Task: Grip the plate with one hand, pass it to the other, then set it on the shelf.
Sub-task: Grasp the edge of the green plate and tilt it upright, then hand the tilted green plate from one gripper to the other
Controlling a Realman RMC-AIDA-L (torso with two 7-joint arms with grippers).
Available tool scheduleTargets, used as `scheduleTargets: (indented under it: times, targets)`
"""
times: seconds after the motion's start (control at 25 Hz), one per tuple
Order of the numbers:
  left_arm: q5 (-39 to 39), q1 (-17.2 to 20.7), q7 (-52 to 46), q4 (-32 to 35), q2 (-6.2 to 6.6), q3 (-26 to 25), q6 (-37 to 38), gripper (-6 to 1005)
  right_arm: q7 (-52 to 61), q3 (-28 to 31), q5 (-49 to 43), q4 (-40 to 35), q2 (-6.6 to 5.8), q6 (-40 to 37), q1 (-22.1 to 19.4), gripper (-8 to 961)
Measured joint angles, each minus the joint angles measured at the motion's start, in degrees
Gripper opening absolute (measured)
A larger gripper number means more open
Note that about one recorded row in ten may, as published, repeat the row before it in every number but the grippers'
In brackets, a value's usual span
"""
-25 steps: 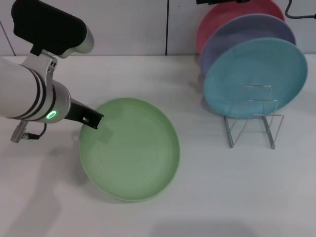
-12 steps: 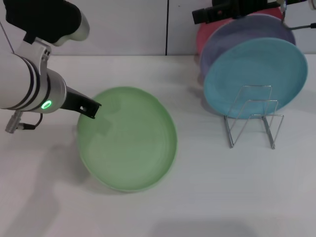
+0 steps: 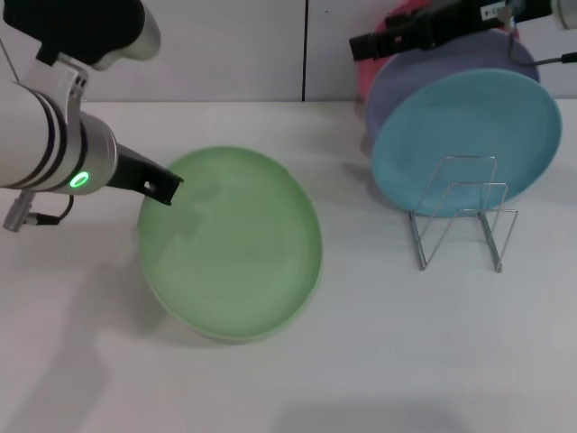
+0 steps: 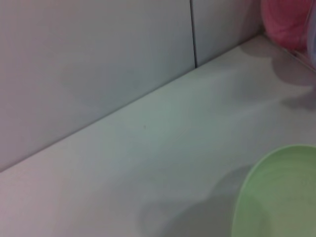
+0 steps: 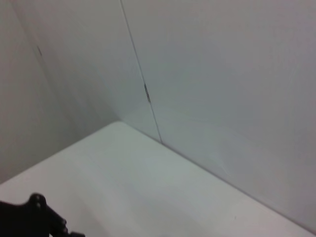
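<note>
The pale green plate [image 3: 236,248] hangs tilted just above the white table, left of centre in the head view. My left gripper [image 3: 160,188] is shut on its left rim, with the silver arm and green ring light behind it. In the left wrist view only a curved piece of the plate [image 4: 279,195] shows. My right gripper [image 3: 374,41] reaches in high at the back right, in front of the stacked plates and well apart from the green plate. The wire shelf [image 3: 462,219] stands at the right.
A turquoise plate [image 3: 469,135] leans in the shelf's back slots, with a lavender plate [image 3: 424,77] and a pink plate [image 3: 370,68] behind it. The pink plate [image 4: 289,22] also shows in the left wrist view. A white wall [image 3: 252,45] bounds the table behind.
My left arm has risen and drawn back to the left, lifting and tilting the green plate. My right arm has come further into view at the top right, moving leftward.
</note>
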Motion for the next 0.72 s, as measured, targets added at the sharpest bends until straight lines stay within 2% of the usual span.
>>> scheduleTargets:
  times: [0.28, 0.4, 0.72]
  targets:
    - [0.04, -0.19, 0.79, -1.61, 0.02, -1.03, -0.51, 20, -0.18, -1.94, -2.61, 3.42, 0.44, 0.02, 1.61, 822]
    - [0.05, -0.38, 1.03, -2.22, 0.02, -1.46, -0.58, 21, -0.27, -2.89, -2.86, 5.09, 1.02, 0.52, 2.46, 822]
    - [0.05, -0.76, 1.86, -3.54, -0.05, -2.28, -0.84, 21, -1.15, -3.12, -8.05, 6.95, 4.63, 2.91, 4.18, 822]
